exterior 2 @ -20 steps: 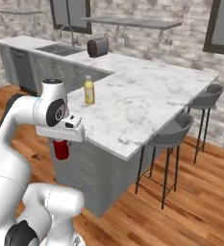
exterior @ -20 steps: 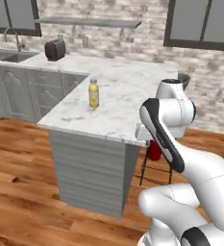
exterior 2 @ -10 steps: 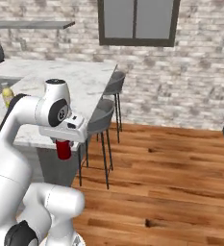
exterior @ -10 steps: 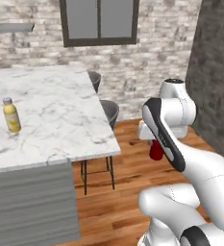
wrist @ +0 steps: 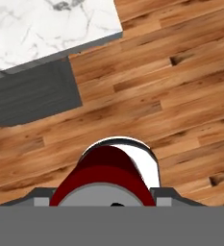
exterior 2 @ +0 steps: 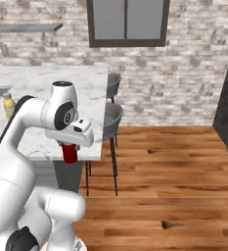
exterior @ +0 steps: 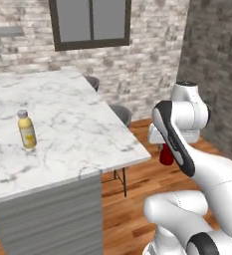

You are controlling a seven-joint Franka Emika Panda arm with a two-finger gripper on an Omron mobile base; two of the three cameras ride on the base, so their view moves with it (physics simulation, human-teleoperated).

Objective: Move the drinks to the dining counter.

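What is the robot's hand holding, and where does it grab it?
The gripper holds the red can near its top, so the can hangs below the hand.

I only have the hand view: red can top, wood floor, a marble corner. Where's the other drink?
Observer: The yellow bottle already stands upright on the dining counter, well in from its edge.
Operator: Is the can over the counter?
Observer: No. In the left base view the red can hangs in the gripper beyond the counter's corner, above the floor.
Operator: Anything beside that edge?
Observer: Two grey stools are tucked along the counter's side, seen in the right base view.
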